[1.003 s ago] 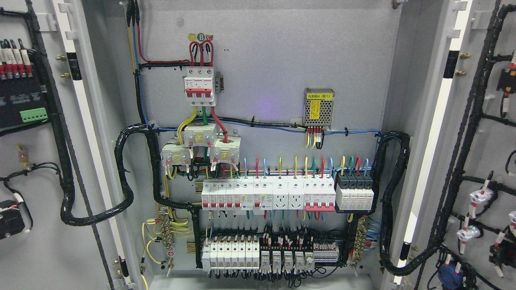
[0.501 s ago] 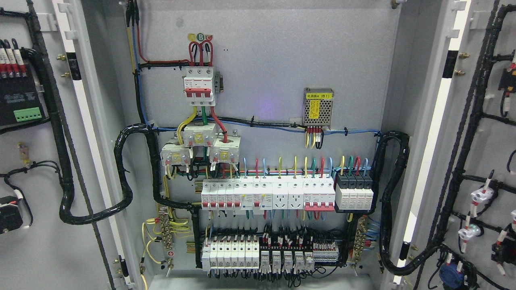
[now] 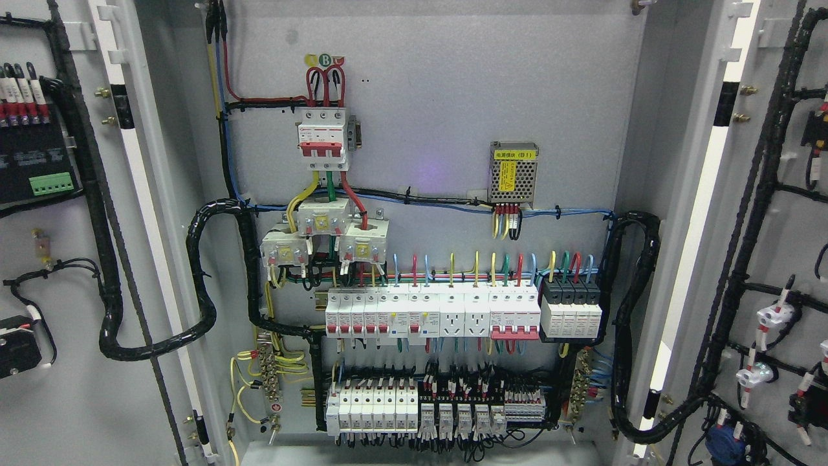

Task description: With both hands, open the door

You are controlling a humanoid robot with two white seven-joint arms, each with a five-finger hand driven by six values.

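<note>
An electrical cabinet fills the head view with both doors swung wide. The left door (image 3: 77,401) shows its grey inner face, with black cable looms and a green terminal block (image 3: 52,185). The right door (image 3: 786,233) also shows its inner face, carrying black wiring and small white and red parts. Between them the grey back panel (image 3: 427,97) holds a red-handled main breaker (image 3: 321,139), rows of white breakers (image 3: 430,313) and a perforated metal power supply (image 3: 513,172). Neither hand nor any arm appears in the picture.
Thick black corrugated cable bundles loop from each door into the cabinet, one at the left (image 3: 200,285) and one at the right (image 3: 631,323). Lower rows of breakers and relays (image 3: 427,408) sit near the cabinet floor.
The whole picture has shifted slightly, a few pixels right and down, as the camera moved. The left door's parts have drifted a little against the cabinet. No hand appears in any frame.
</note>
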